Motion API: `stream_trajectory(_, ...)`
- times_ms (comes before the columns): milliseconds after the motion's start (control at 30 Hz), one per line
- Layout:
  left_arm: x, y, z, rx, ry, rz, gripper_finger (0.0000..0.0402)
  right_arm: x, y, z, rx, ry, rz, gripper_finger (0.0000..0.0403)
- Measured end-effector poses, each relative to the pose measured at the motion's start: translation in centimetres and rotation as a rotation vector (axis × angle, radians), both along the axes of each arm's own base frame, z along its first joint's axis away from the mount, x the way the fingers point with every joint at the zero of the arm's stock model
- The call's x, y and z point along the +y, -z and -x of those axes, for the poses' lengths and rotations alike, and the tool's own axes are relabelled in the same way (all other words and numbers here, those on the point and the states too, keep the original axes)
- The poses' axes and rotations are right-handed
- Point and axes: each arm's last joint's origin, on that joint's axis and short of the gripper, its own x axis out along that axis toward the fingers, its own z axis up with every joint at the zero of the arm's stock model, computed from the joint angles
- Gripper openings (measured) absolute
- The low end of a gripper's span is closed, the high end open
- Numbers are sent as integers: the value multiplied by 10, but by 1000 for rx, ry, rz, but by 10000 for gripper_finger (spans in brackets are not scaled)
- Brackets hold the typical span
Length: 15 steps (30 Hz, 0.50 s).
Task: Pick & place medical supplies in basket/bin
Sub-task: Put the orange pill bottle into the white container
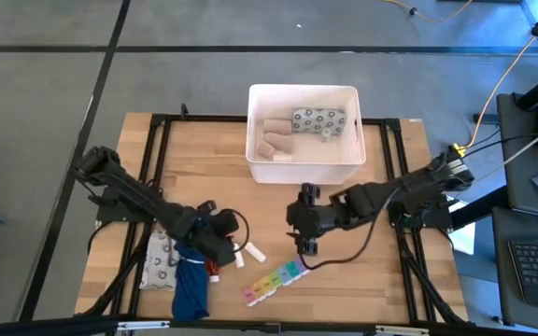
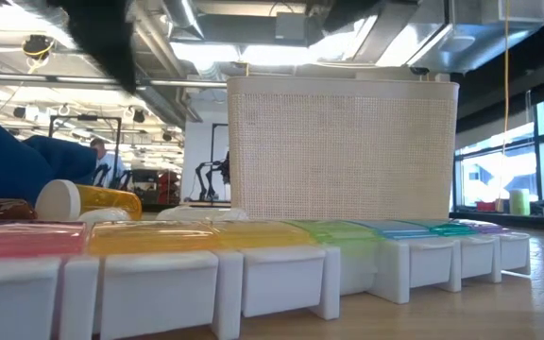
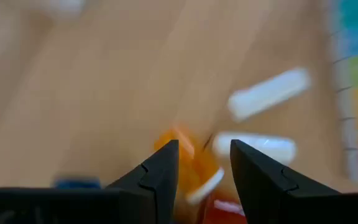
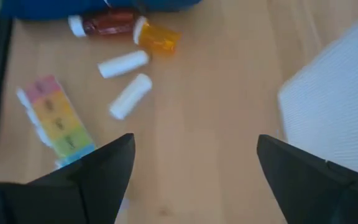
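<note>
Wooden desk (image 1: pixel 204 154) from overhead: the white bin (image 1: pixel 304 137) sits at the far middle, holding gauze rolls (image 1: pixel 274 140) and a grey-patterned packet (image 1: pixel 318 120). The left pincer (image 1: pixel 233 250) hovers near the front, beside 2 white tubes (image 1: pixel 252 252); the right pincer (image 1: pixel 304 245) hangs just behind the rainbow pill organizer (image 1: pixel 276 279).

At desk level, the organizer (image 2: pixel 253 264) fills the foreground, an orange pill bottle (image 2: pixel 88 201) behind it, the bin (image 2: pixel 342 149) beyond.

Left wrist: fingers (image 3: pixel 160 168) parted, empty, just above the orange bottle (image 3: pixel 188 165).

Right wrist: fingers (image 4: pixel 107 165) spread wide, gripping nothing, over bare wood between the organizer (image 4: pixel 55 121) and the bin (image 4: pixel 337 115).
</note>
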Motion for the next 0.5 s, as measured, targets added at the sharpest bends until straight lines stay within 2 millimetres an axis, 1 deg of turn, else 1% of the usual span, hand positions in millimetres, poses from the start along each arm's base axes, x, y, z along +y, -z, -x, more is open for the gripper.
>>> stream_trajectory(100, 0, 18, -6, 96, -103, 81, 139, 4, 12, 5, -28, 30, -46, 339)
stream_trajectory(267, 0, 37, -15, 175, -164, 120, 139, 6, 26, 7, -38, 56, -76, 339)
stream_trajectory(367, 4, 40, -17, 193, -176, 141, 139, 6, 32, 7, -30, 60, -76, 339)
stream_trajectory(500, 6, 40, -21, 174, -195, 169, 139, 7, 31, 6, -48, 59, -83, 339)
